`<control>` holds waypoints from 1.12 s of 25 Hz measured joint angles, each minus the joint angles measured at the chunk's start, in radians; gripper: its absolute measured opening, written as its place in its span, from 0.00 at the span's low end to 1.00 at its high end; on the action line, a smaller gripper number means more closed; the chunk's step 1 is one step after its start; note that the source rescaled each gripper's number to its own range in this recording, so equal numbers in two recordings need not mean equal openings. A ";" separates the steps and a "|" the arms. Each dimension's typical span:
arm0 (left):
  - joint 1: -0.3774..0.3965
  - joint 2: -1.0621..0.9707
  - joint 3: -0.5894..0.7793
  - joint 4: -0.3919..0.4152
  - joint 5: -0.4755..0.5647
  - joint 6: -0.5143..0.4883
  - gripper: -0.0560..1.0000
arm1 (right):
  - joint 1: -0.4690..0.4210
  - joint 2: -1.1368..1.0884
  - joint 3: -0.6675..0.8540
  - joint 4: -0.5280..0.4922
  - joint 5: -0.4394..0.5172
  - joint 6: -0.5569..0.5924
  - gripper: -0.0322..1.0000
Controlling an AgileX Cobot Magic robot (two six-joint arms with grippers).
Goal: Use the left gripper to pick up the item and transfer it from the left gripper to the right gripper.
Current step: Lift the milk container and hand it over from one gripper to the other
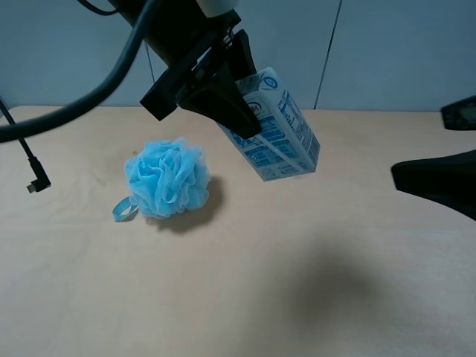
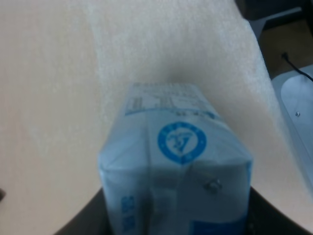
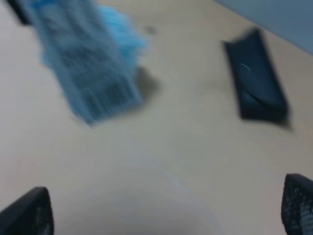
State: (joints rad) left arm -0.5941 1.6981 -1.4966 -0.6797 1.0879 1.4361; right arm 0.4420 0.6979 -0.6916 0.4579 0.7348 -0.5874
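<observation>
The item, a white-and-blue drink carton (image 1: 279, 130), hangs tilted in the air above the table. My left gripper (image 1: 239, 111) is shut on its upper end. In the left wrist view the carton (image 2: 176, 161) fills the middle, with dark fingers (image 2: 83, 223) on both sides of it. My right gripper (image 1: 420, 143) is open and empty at the right edge, apart from the carton. In the right wrist view its fingertips (image 3: 29, 210) stand wide apart and the blurred carton (image 3: 88, 63) lies ahead of them.
A fluffy blue bath puff (image 1: 167, 178) with a ribbon loop lies on the tan table (image 1: 245, 297), left of the carton. A black glasses case (image 3: 257, 76) lies on the table in the right wrist view. A black cable plug (image 1: 35, 178) lies at far left.
</observation>
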 joint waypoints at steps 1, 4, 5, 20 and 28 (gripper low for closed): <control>0.000 0.000 0.000 0.000 0.004 0.005 0.05 | 0.043 0.035 -0.006 0.000 -0.030 -0.006 1.00; 0.000 0.000 0.000 0.000 0.007 0.010 0.05 | 0.141 0.132 -0.039 0.000 -0.101 -0.020 1.00; 0.000 0.000 0.000 0.000 0.007 0.011 0.05 | 0.166 0.167 -0.051 0.000 -0.118 -0.020 1.00; 0.000 0.000 0.000 -0.002 0.007 0.036 0.05 | 0.245 0.466 -0.142 0.151 -0.220 -0.159 1.00; 0.000 0.000 0.000 -0.037 0.005 0.038 0.05 | 0.245 0.534 -0.143 0.275 -0.269 -0.286 1.00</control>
State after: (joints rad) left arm -0.5941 1.6981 -1.4966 -0.7168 1.0929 1.4741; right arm 0.6874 1.2320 -0.8346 0.7330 0.4658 -0.8731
